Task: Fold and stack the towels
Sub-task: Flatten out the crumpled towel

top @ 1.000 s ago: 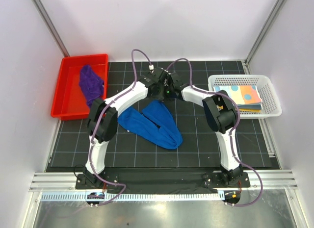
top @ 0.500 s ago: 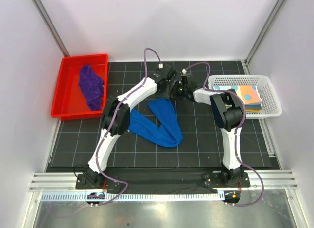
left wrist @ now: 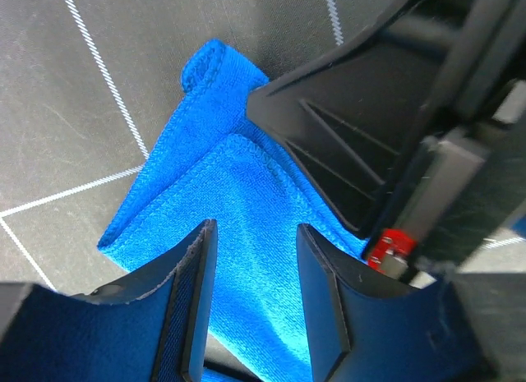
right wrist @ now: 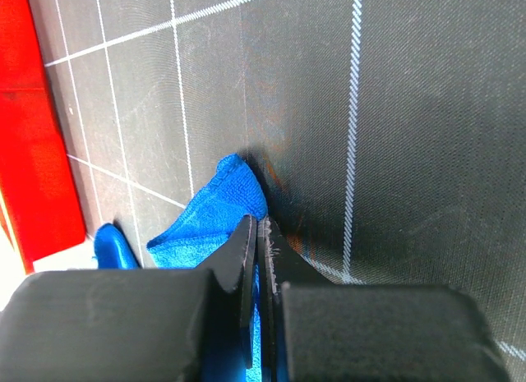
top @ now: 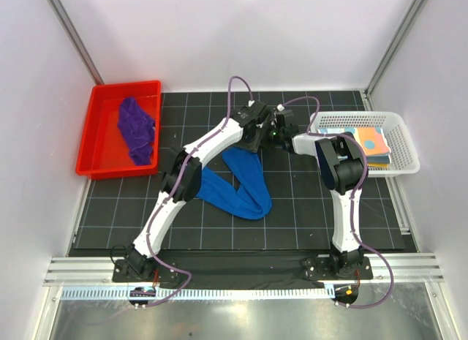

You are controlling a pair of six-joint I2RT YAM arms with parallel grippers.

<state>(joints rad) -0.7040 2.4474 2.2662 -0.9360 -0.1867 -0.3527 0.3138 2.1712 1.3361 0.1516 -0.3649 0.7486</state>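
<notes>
The blue towel point(top: 238, 183) lies bunched in a V on the black mat, and its far end reaches up to both grippers. My left gripper point(left wrist: 251, 292) hangs open just over that end, blue terry point(left wrist: 238, 193) showing between its fingers. My right gripper point(right wrist: 259, 226) is shut, pinching the towel's corner point(right wrist: 222, 201) against the mat. Its black fingers point(left wrist: 329, 144) show in the left wrist view, right beside the left jaws. In the top view both grippers point(top: 265, 135) meet at the back of the mat. A purple towel point(top: 137, 130) lies crumpled in the red tray. A patterned towel point(top: 369, 144) lies folded in the white basket.
The red tray point(top: 99, 135) stands at the mat's back left, and its wall point(right wrist: 29, 135) shows in the right wrist view. The white mesh basket point(top: 329, 124) stands at the back right, close to the right arm's elbow. Grey walls close in the cell on three sides.
Both grippers have moved to the right along the back of the mat, drawing the blue towel's far end with them. The left jaws have opened off the towel; the right stays shut.
</notes>
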